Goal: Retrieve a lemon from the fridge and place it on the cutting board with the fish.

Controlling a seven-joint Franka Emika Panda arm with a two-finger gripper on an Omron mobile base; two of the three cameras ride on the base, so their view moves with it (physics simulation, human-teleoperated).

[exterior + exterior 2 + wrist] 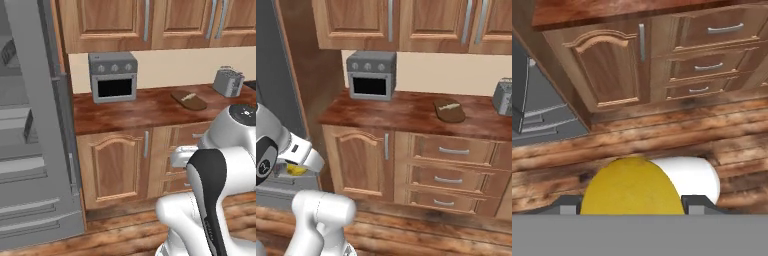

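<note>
Wooden cabinets and a brown counter (406, 114) face us, with the fridge (30, 150) standing open at nine o'clock. Our gripper (293, 170) pinches the lemon (631, 187) between its jaws, low over the plank floor. The cutting board (449, 111) lies on the counter at about one o'clock, the fish (449, 106) resting on it. We judge the carry is best done by lifting well above the counter edge before swinging across, then setting the lemon beside the fish, not on it. Fridge shelf contents are too dim to tell.

Even, soft rendered light (no clear source), faint shadows, no glare; all three views slightly blurred and low-resolution.
</note>
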